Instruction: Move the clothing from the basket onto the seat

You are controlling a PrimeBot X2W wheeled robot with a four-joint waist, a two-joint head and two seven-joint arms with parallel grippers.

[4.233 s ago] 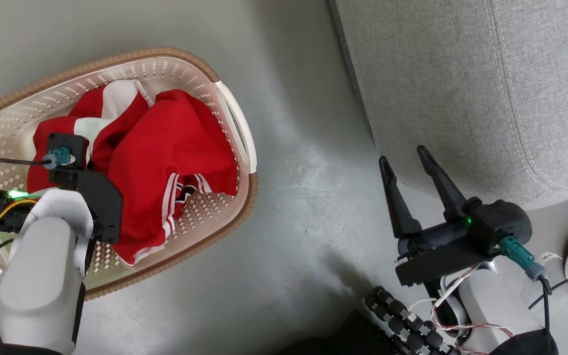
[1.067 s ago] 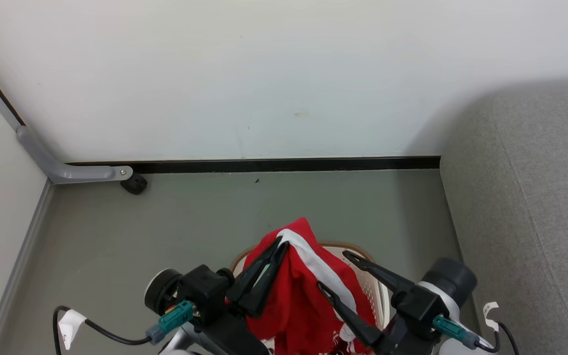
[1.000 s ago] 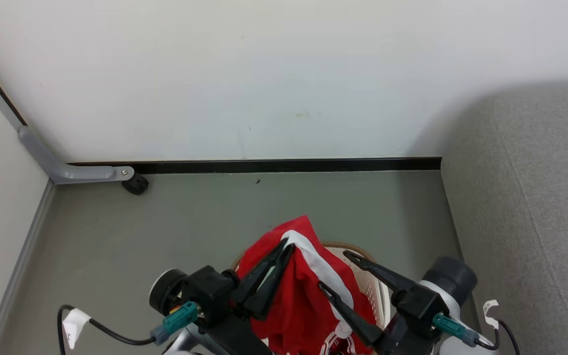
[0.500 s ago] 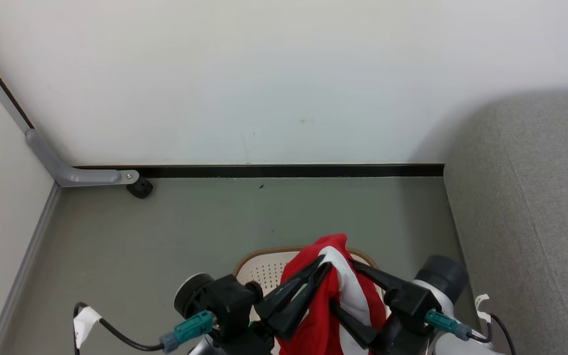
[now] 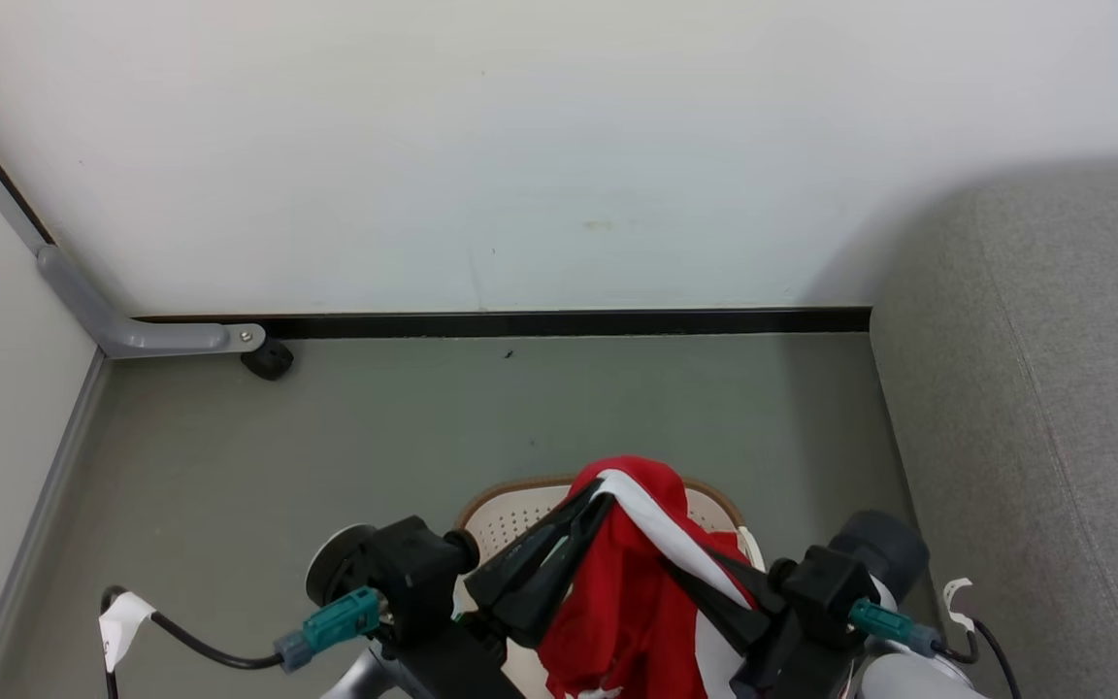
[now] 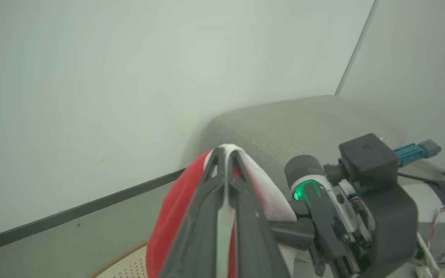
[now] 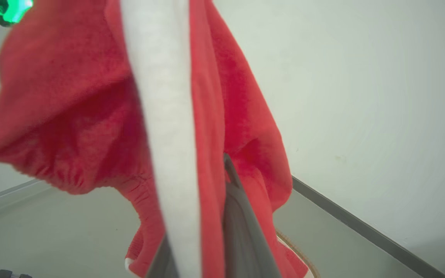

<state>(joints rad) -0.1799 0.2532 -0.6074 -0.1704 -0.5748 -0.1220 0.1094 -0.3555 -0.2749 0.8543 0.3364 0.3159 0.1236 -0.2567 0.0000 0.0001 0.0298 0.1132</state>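
Left fingers (image 5: 549, 558) and right fingers (image 5: 739, 592) both clamped on the red clothing (image 5: 632, 602), which hangs bunched between them above the basket (image 5: 510, 515); the seat (image 5: 1035, 388) lies to the robot's right, right arm nearer, so carry goes rightward.

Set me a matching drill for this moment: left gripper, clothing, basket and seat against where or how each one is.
1. left gripper
2. clothing
3. basket
4. seat

A. on the floor, cream with a brown rim
B. grey, at the head view's right side
C. shut on fabric
D. red and white, hanging above the basket

Pairs: 1-C, 2-D, 3-A, 4-B
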